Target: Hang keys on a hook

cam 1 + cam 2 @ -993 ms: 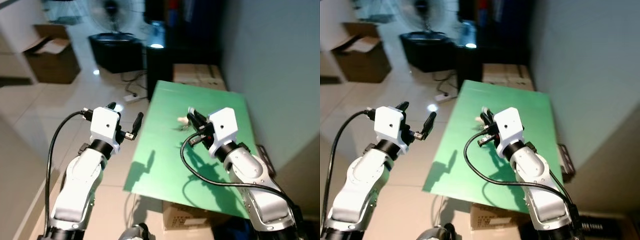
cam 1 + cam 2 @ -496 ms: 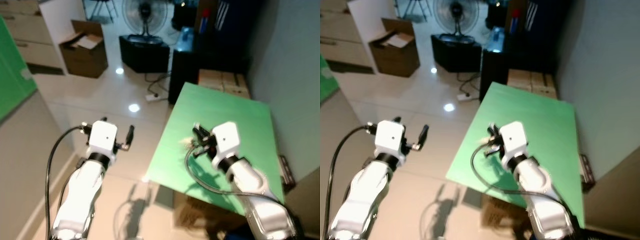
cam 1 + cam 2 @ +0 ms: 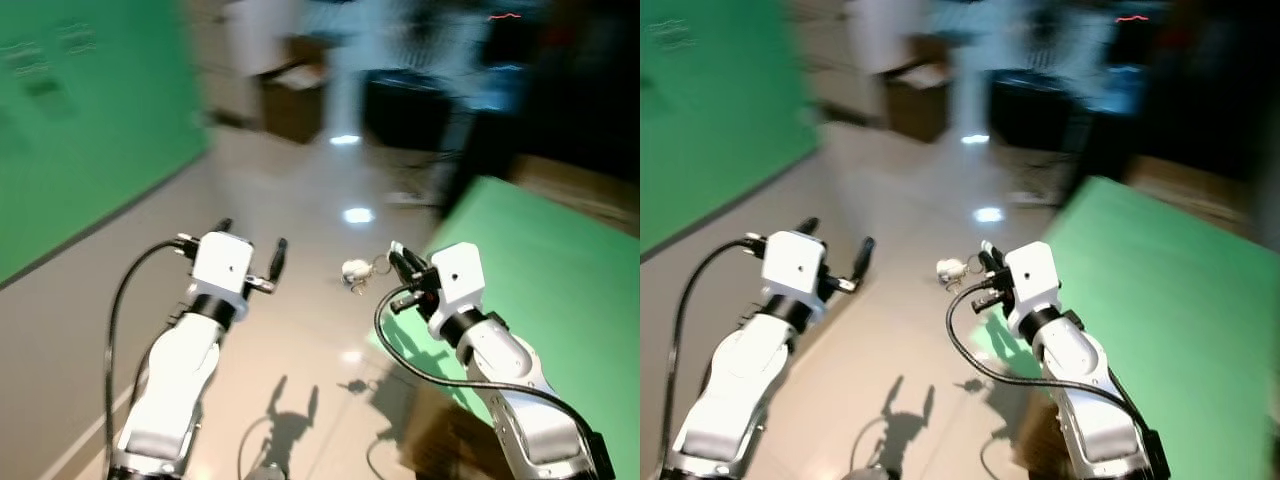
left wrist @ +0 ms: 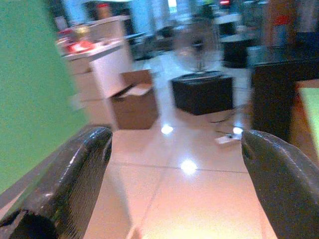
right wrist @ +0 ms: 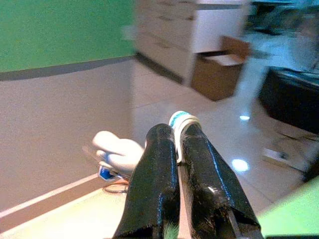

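My right gripper (image 3: 397, 262) is shut on a key ring, held up over the floor just off the near left corner of the green table (image 3: 545, 255). The keys (image 3: 355, 270) and their white fob hang out to the left of the fingertips. In the right wrist view the two black fingers (image 5: 162, 164) are pressed together with the ring at their tips and the white fob (image 5: 117, 149) beside them. My left gripper (image 3: 252, 238) is raised at the same height, open and holding nothing, its fingers (image 4: 75, 174) spread wide. The background of the head view is blurred.
A tall green wall panel (image 3: 90, 130) stands at the left with faint blurred marks on it. Shiny tiled floor (image 3: 300, 210) lies ahead. Farther off are a cardboard box (image 4: 132, 104), white cabinets, a black box (image 4: 202, 92) and a fan (image 4: 199, 45).
The camera has swung left: the green table slid to the right edge and the green wall panel came into view. Both arms keep their pose, and the keys stay in the right gripper.
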Tool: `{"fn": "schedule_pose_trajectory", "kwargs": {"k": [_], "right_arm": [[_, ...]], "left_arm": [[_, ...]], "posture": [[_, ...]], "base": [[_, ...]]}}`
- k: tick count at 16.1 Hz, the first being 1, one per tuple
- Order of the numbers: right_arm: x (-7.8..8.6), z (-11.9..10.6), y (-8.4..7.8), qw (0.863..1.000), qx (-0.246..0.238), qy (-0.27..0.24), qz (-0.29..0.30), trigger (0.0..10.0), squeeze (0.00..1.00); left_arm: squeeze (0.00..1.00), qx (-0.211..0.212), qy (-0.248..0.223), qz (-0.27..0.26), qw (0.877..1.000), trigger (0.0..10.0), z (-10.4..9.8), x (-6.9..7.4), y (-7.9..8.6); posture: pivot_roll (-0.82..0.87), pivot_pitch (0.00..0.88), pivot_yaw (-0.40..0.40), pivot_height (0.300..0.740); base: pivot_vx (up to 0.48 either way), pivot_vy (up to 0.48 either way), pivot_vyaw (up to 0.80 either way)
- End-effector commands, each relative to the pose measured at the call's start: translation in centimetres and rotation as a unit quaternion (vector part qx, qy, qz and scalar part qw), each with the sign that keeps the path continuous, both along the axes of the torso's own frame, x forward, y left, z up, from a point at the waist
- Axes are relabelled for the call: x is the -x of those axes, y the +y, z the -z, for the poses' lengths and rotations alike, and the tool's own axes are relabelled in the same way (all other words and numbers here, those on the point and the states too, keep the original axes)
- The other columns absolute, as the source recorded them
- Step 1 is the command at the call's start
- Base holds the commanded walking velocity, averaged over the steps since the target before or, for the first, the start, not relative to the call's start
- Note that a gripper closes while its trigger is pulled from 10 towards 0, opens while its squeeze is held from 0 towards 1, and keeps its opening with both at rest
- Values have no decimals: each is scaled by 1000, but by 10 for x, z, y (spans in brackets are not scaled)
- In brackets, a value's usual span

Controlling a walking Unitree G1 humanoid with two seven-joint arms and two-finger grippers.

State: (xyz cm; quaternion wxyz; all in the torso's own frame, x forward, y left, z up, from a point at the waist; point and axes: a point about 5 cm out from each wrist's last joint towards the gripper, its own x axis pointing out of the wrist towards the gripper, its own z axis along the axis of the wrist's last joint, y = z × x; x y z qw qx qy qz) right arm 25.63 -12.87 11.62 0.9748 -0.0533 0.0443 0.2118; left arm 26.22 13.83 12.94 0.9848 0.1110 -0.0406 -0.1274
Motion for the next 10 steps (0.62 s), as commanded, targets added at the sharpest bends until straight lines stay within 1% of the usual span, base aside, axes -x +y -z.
{"fn": "schedule_pose_trajectory", "kwargs": {"k": [1,3,7,10], "right_arm": [[0,-2,1,1000,-4,-6,-7,10000,0],[-1,0,4,1000,-3,-2,-14,10000,0],[-4,2,4,1000,3,4,-23,10000,0],[-6,5,1,1000,6,5,-15,10000,0]], "left_arm": [[0,0,1,-2,1000,10000,0,0,2],[0,5,-2,0,1000,10000,-2,0,3],[0,6,0,-20,1000,10000,-1,0,7],[0,7,6,-28,1000,10000,0,0,10]], "posture": [[-8,0,-23,740],[-5,0,-30,740],[10,0,-49,740],[8,0,-34,740]], "base": [[0,0,794],[281,0,797],[320,0,794],[333,0,796]]}}
